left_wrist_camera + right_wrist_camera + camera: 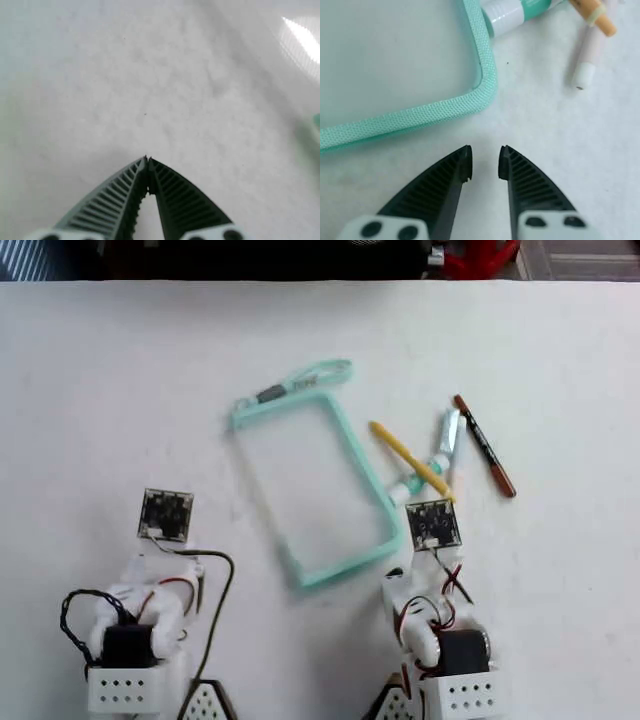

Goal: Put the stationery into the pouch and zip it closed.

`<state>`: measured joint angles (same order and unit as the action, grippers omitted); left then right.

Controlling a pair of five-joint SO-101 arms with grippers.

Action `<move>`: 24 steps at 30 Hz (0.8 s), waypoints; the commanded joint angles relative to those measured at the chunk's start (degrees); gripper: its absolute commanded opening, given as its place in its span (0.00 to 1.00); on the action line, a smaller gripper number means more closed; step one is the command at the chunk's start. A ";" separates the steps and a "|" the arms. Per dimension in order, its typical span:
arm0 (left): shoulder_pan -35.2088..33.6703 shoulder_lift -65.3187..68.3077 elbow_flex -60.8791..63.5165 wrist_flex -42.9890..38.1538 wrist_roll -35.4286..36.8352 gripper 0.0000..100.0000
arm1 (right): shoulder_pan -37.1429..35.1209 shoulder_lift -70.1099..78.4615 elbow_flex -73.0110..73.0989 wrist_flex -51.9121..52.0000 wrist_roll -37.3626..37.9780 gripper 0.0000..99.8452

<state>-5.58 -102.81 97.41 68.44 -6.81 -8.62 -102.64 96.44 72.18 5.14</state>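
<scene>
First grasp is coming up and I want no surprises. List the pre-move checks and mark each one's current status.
1. Right gripper open and empty: ok.
2. Left gripper open: not ok, shut over the table.
3. Pouch lying flat: ok.
4. Pouch zip open for loading: cannot tell.
5. Brown marker clear of the other items: ok.
6. Yellow pen clear of the others: not ok, it crosses the teal-and-white pen.

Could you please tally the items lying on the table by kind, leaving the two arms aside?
pouch: 1
yellow pen: 1
brown marker: 1
white-and-teal stick: 1
pale pen: 1
Total: 5 (1 pouch and 4 pieces of stationery)
</scene>
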 commanded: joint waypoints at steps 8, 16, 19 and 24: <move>-0.22 -0.22 -0.35 -0.88 0.35 0.03 | -1.63 -0.13 0.44 0.31 0.44 0.10; -0.22 -0.22 -0.35 -0.62 0.18 0.03 | -2.42 -0.13 0.44 0.31 0.44 0.10; -0.22 -0.22 -0.35 -0.62 0.18 0.03 | -6.02 -0.13 0.44 0.13 0.53 0.10; -0.22 -0.22 -0.35 -0.62 0.18 0.03 | -21.93 -0.13 0.44 0.31 0.44 0.10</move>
<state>-5.58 -102.81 97.41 68.44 -6.81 -22.95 -102.64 96.44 72.18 5.14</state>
